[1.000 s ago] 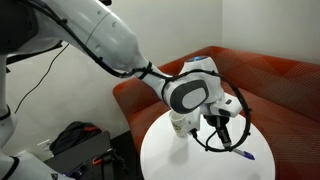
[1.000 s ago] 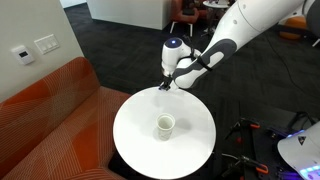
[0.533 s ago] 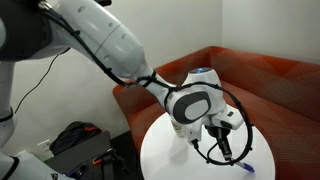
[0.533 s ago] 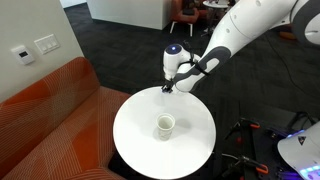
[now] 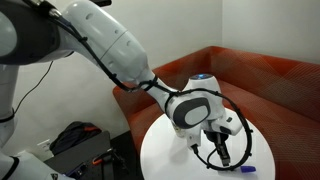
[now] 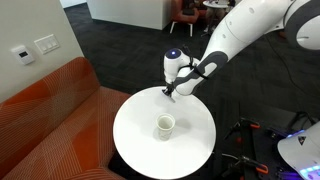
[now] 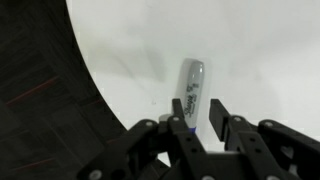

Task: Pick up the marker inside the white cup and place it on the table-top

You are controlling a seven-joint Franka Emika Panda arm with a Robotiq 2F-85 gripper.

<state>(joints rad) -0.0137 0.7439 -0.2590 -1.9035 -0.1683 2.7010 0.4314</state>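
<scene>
The marker [image 7: 190,85], dark blue with a whitish barrel, lies on the white table-top [image 7: 250,50] close to its edge. Its lower end sits between my gripper's [image 7: 197,112] fingers, against one finger with a gap to the other. The gripper is open. In an exterior view the gripper [image 5: 226,150] is low over the table-top [image 5: 165,160] and the marker's blue end [image 5: 243,168] sticks out below it. In an exterior view the gripper [image 6: 172,92] is at the far rim of the table-top [image 6: 135,145] and the white cup [image 6: 165,125] stands upright at the centre, apart from it.
A red-brown corner sofa [image 5: 270,80] [image 6: 50,110] wraps round the table. The table edge [image 7: 85,80] and dark floor are just beside the marker. Black equipment [image 5: 75,140] lies on the floor, and a white machine [image 6: 300,150] stands beside the table.
My gripper has come down toward the table-top with the marker, and its fingers now show a gap beside the marker. The cup has not moved.
</scene>
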